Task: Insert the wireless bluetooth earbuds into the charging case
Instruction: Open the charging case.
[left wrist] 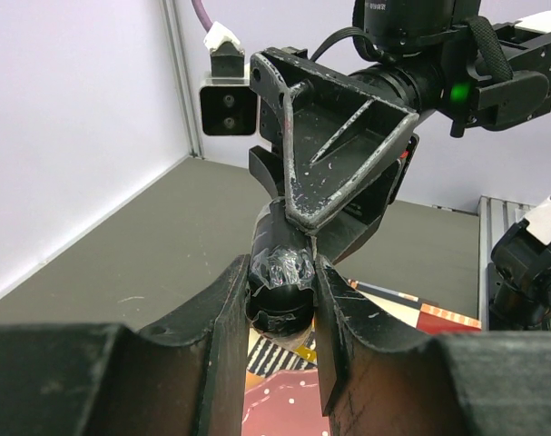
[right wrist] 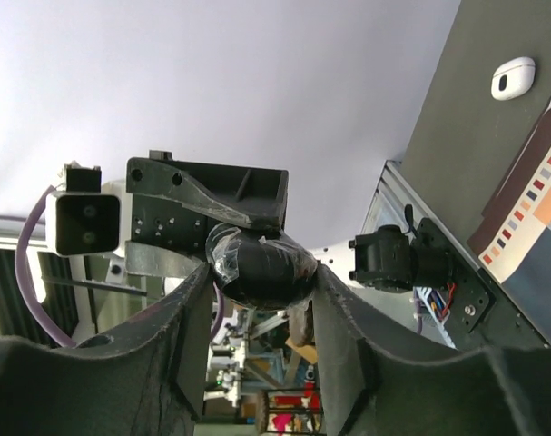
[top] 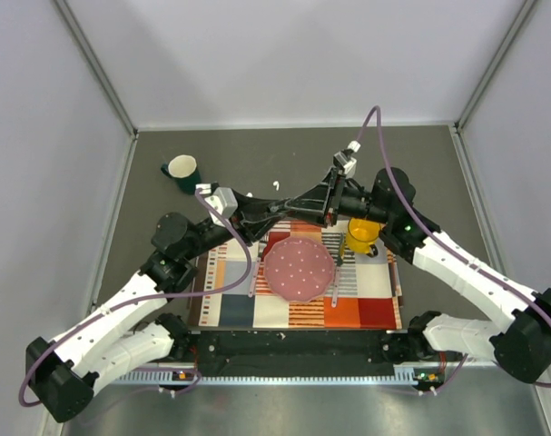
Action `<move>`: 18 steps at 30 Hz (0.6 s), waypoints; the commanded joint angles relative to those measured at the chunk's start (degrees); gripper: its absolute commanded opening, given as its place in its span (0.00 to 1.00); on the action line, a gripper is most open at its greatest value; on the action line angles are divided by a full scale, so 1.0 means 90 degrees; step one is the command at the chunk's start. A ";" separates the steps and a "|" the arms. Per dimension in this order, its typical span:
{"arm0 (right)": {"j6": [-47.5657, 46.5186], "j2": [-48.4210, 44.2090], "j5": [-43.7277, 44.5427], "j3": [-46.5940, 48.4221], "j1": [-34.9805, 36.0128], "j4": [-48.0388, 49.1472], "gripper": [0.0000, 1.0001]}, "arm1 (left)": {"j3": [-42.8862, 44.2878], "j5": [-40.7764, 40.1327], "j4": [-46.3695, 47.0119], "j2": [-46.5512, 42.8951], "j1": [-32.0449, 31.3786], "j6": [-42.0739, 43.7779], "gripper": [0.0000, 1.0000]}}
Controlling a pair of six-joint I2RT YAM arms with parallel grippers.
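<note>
The left gripper (left wrist: 281, 277) is clamped tight on a black oval object (left wrist: 277, 313) with shiny film on top, both pads pressing its sides. The right gripper (right wrist: 261, 282) meets it head-on. Its jaws are partly open and set around the same object, pads against its ends. You will find both grippers raised over the patterned mat (top: 375, 309), above the far rim of the pink plate (top: 299, 270), near the yellow mug (top: 360, 236). The charging case (right wrist: 513, 77) lies on the grey table (top: 420, 163) beyond the mat, well apart from both grippers. You cannot make out the earbuds at this size.
</note>
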 commanded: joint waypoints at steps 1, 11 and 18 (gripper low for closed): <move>0.0125 -0.0053 -0.0101 -0.0012 -0.0004 0.0509 0.37 | -0.0047 0.0027 0.0234 -0.0014 -0.0031 -0.0070 0.00; 0.0330 -0.0053 -0.0072 -0.0168 0.0006 0.0939 0.57 | -0.0047 0.0242 0.0185 -0.0082 -0.0031 -0.0139 0.00; 0.0369 -0.0092 0.0055 -0.0168 0.0006 0.0919 0.58 | -0.0057 0.0252 0.0136 -0.0131 -0.0031 -0.0119 0.00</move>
